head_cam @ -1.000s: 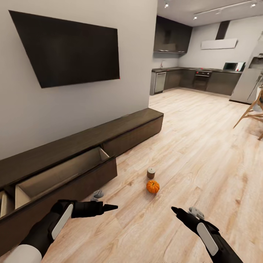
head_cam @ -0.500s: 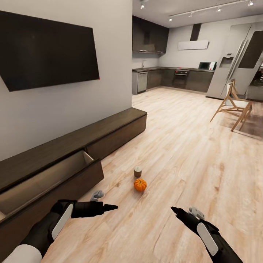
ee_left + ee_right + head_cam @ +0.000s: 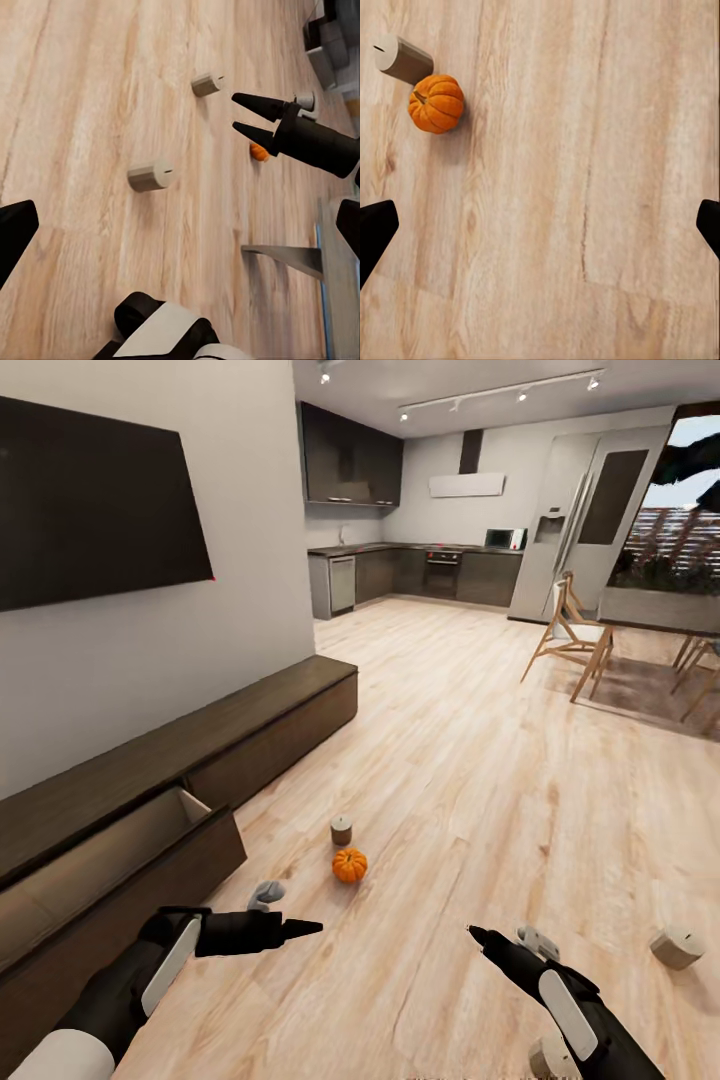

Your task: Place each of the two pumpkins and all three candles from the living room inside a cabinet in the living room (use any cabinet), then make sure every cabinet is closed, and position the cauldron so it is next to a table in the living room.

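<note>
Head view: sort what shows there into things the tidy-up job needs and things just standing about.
Job things:
- small orange ribbed pumpkin on the floor
- three stubby beige cylinder candles: one beside the pumpkin, two farther right
- long low dark brown wooden cabinet, one drawer open

Standing about:
- flat black wall television
- pale wooden chair
- dining table
- tall grey fridge
</note>
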